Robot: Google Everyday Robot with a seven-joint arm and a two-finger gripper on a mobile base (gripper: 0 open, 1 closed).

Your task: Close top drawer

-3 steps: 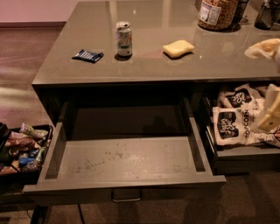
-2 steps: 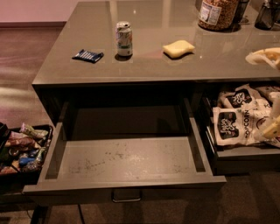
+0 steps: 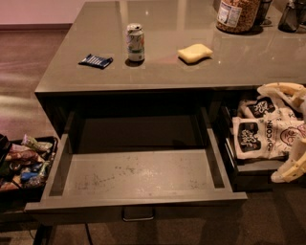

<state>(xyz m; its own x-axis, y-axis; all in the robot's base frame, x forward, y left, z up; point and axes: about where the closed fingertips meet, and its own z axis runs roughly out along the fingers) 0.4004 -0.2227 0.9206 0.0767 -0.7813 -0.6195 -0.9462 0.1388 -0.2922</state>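
The top drawer (image 3: 138,174) is pulled far out of the grey counter (image 3: 158,72). It is wide and dark grey, with a scuffed speckled floor and nothing inside. Its small metal bar handle (image 3: 137,214) shows at the bottom middle of the front. My gripper (image 3: 292,129) is at the right edge of the view, over the neighbouring drawer and to the right of the top drawer. Its cream fingers (image 3: 282,89) are spread wide apart, open and holding nothing. It does not touch the top drawer.
The right-hand open drawer holds white popcorn bags (image 3: 260,134). A low bin of snack packets (image 3: 24,162) stands at the left. On the counter are a can (image 3: 135,42), a yellow sponge (image 3: 194,52), a blue packet (image 3: 96,61) and a jar (image 3: 237,14).
My gripper has come down from the counter's right edge to in front of the popcorn drawer. The top drawer has not moved.
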